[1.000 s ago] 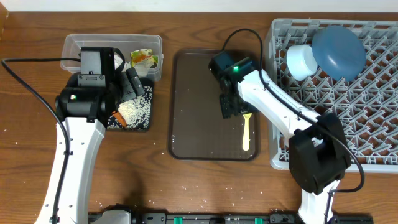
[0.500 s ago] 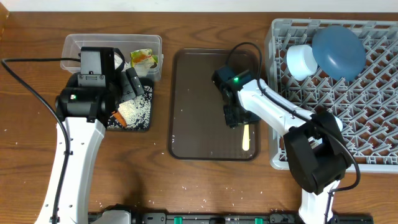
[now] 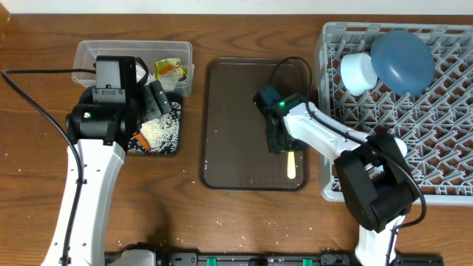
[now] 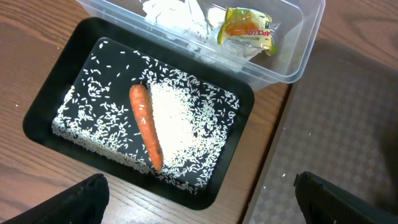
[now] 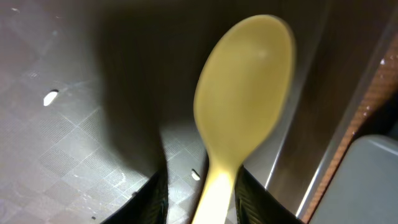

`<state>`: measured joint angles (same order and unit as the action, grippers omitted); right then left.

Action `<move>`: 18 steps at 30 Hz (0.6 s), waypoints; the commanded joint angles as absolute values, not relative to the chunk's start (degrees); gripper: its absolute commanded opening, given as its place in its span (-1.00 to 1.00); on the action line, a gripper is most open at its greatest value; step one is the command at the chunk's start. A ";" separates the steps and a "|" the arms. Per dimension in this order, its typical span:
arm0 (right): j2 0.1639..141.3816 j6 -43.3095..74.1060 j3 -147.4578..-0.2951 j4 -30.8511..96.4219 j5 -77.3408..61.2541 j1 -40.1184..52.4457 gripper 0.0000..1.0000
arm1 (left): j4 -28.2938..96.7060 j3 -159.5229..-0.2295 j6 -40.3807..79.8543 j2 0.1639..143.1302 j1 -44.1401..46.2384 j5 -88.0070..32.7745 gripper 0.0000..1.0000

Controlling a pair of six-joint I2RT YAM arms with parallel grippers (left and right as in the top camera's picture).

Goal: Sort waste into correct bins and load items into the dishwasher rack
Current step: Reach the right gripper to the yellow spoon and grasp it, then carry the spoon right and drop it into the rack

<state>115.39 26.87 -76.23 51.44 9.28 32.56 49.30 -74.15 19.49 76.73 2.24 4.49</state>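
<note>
Meanwhile, at overhead frame ctr, the spoon [image 3: 293,164] is seen lying on the brown tray [image 3: 229,125], handle flanked closely by the R gripper [image 5: 202,205]; whether it is clamped can't be told. At left, the L gripper [image 4: 199,186] is held w/ fingers wide apart over the black tray [image 4: 62,68] of rice [image 4: 180,124] and carrot [image 4: 144,124]. Wrapper [image 4: 247,28] and napkins [image 4: 171,12] are seen in the tub [image 4: 305,43].

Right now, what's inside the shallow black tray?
An orange carrot lying beside a heap of loose white rice inside the black tray. Whatever lies beneath the rice heap is covered, so I cannot tell.
</note>
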 commanded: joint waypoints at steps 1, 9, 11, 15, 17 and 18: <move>116.40 27.81 -72.64 49.08 10.94 32.21 -0.66 | 49.43 -73.45 19.18 77.10 2.00 5.21 0.96; 116.38 26.59 -69.54 44.34 10.46 32.10 -0.98 | 49.43 -73.45 19.18 77.10 2.00 5.21 0.96; 116.36 25.39 -70.19 44.12 10.46 32.10 -0.98 | 49.43 -73.45 19.18 77.10 2.00 5.21 0.96; 115.72 24.56 -72.90 45.10 10.07 31.62 -0.98 | 49.43 -73.45 19.18 77.10 2.00 5.21 0.96; 114.59 24.43 -74.87 46.52 10.04 31.24 -0.98 | 49.43 -73.45 19.18 77.10 2.00 5.21 0.96; 113.89 23.79 -75.96 47.31 9.85 31.05 -0.98 | 49.43 -73.45 19.18 77.10 2.00 5.21 0.96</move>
<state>113.36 25.36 -73.76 46.28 9.61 32.25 49.30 -73.95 19.49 76.73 2.24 4.49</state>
